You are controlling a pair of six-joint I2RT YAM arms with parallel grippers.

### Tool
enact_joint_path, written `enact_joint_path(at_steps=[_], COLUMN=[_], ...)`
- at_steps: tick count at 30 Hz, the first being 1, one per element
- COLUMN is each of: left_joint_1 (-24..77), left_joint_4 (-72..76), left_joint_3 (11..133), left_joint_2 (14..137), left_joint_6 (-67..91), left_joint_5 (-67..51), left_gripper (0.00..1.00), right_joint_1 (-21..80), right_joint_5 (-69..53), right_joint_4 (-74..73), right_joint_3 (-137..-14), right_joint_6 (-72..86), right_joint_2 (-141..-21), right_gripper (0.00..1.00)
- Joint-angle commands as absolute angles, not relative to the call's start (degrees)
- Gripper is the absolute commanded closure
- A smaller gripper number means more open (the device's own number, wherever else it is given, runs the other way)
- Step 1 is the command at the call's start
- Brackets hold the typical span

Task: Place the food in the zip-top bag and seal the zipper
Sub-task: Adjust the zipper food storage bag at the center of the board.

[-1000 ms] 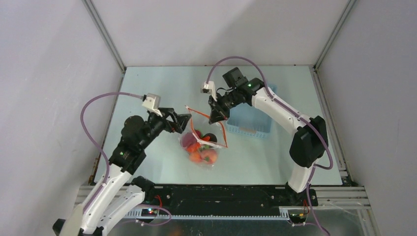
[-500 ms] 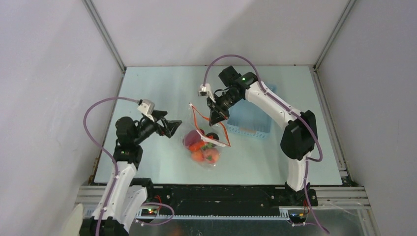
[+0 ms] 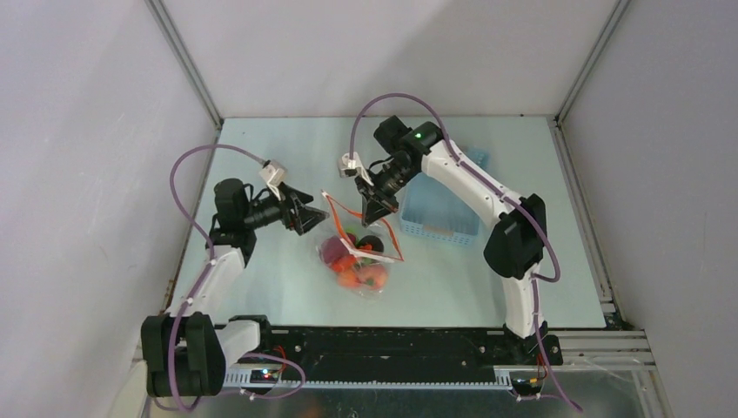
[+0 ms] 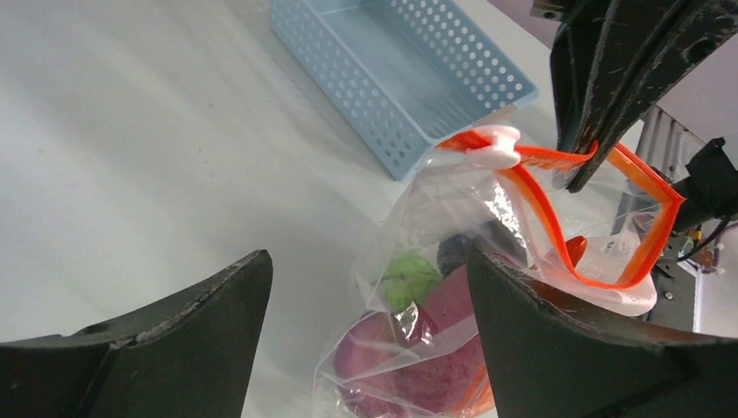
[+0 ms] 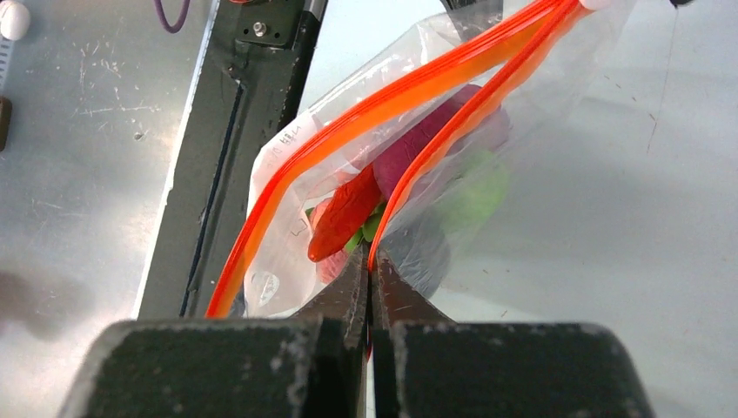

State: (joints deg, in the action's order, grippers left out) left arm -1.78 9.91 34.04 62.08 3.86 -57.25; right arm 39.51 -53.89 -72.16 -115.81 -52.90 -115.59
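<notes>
Centre frame: right gripper (image 3: pixel 369 213) pinching zipper (image 5: pixel 392 109); left gripper (image 3: pixel 313 218) spread beside zip-top bag (image 3: pixel 365 279), best clamp white slider (image 4: pixel 493 146) squarely

The zip-top bag (image 4: pixel 426 209) lies near the centre of the tabletop (image 3: pixel 261 283), between the two tools. The food (image 3: pixel 352 270) sits inside the bag, gathered at its near end. The zipper (image 5: pixel 435 74) runs along the bag's far end, raised above the food, its two strips apart. The basket (image 3: pixel 435 231) stands on the tabletop just right of the bag and slightly behind it. The left tool (image 3: pixel 311 215) is left of the bag, apart from it, fingers spread toward it. The right tool (image 3: pixel 368 215) is above the bag's far end, left of the basket, pinching one zipper strip.
</notes>
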Motion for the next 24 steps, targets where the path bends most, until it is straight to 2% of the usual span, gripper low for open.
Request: enact_joint_path(at_steps=[1,6,10,13,18,19,21,24], left_joint_1=[-0.62,4.06,4.35,5.01,8.74,9.25,10.33,11.59], left_joint_4=[14.30,12.16,13.32,19.96,19.85,18.54,15.01,16.56], left_joint_3=[35.55,37.06,37.42,34.73,32.73,32.97,33.33,32.08], left_joint_2=[62.50,65.03,65.78,64.15,60.30,58.93,56.95,54.70], left_joint_6=[2.31,0.95,2.34,7.82,8.23,6.89,5.75,8.29], left_joint_5=[-62.28,-62.33,-64.13,-65.78,-64.24,-62.88,-59.91,-57.24], left_gripper=[0.14,0.28,0.35,0.47,0.82,0.94,0.99,1.00], right_joint_1=[40.10,41.26,41.75,41.55,40.46,40.36,39.88,38.85], right_joint_5=[-56.29,-56.23,-56.16,-56.10,-55.06,-55.00,-54.56,-52.98], right_joint_4=[-75.06,-79.42,-81.23,-82.59,-82.83,-83.04,-83.13,-82.54], right_joint_3=[-120.18,-124.01,-124.62,-124.63,-124.63,-124.63,-124.63,-124.63], right_joint_6=[-56.18,-59.58,-61.27,-62.52,-62.37,-62.33,-62.02,-60.66], right_joint_2=[-116.40,-117.99,-118.38,-118.56,-118.34,-118.27,-117.99,-117.40], right_gripper=[1.00,1.00,1.00,1.00,1.00,1.00,1.00,1.00])
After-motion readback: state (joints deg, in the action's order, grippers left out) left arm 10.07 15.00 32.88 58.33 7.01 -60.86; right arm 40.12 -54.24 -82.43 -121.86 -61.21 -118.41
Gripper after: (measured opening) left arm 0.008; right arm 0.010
